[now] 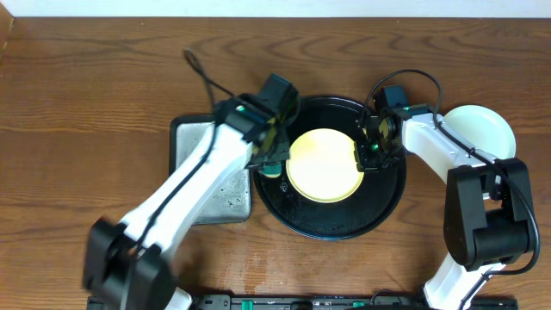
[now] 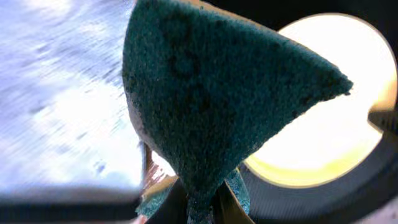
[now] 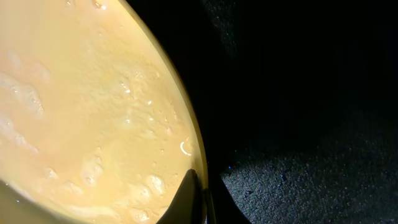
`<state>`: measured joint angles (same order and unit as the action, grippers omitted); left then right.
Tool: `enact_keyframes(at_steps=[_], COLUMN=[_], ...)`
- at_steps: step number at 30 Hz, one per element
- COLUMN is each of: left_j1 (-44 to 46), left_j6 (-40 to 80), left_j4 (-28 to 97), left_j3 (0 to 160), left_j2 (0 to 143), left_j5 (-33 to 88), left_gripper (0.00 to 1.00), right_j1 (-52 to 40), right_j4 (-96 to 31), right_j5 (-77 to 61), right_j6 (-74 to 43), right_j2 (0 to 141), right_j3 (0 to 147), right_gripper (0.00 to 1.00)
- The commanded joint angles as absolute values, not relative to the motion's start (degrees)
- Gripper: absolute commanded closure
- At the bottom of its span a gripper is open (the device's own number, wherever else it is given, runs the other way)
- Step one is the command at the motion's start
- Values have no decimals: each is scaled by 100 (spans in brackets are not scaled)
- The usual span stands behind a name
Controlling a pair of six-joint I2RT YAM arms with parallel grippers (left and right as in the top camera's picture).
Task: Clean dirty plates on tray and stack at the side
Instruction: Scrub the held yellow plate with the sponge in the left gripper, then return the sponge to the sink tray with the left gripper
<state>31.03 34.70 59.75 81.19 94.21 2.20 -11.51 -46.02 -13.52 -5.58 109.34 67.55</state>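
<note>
A pale yellow plate [image 1: 323, 164] lies in the middle of the black tray [image 1: 387, 202]. My right gripper [image 1: 372, 153] is shut on the plate's right rim. In the right wrist view one dark finger [image 3: 185, 198] lies over the wet, bubbly yellow plate [image 3: 81, 112], with the rim pinched in my right gripper [image 3: 199, 182]. My left gripper [image 1: 272, 164] is shut on a green sponge [image 1: 271, 170] at the plate's left edge. The sponge [image 2: 211, 106] fills the left wrist view above my left gripper [image 2: 205, 208], with the yellow plate [image 2: 329, 137] behind it.
A pale white plate [image 1: 484, 129] sits on the table right of the tray, behind my right arm. A wet grey rectangular metal tray lies left of the black tray, under my left arm. Brown wooden table [image 1: 86, 103] surrounds everything.
</note>
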Motion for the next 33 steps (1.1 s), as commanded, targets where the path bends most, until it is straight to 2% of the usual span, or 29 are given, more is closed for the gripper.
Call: enact_keyframes(at_steps=[1,3,6,13,21,25,33], left_j1=[2792,2565,2169,1562,1177,1076,1020], left_j6=[3280,3280,3277,3251,2923,2891,2847], left_j4=[6438,6726,6709,5487,5402,5607,5981], left_j3=[8068,7988,7601,6160,6130,6261,6278], left_j2=[9089,9037,9035,9037,8873,8453,6781], left_j5=[-440,-860,-871,-799,-486,43,364], left_gripper=[92,93,93,92,63,38,29], right_j1=[-1133,-1133,-1133,-1133,-1133,-1133,-1144], right_j4=[-4657,-4654,-4654,-4622,-4606,-4567,-4388], right_j5=[-926,-926,-928,-932,-932,-932,-1103], right_j6=[-458,-458,-458,-460,-460,-458,-462], right_j2=[11059,11059,11059,11059,11059,11056,10661], right_j3=[6674,6674,6674,6674,6674,6674,6783], right_gripper=[99,99,99,99,99,99,99])
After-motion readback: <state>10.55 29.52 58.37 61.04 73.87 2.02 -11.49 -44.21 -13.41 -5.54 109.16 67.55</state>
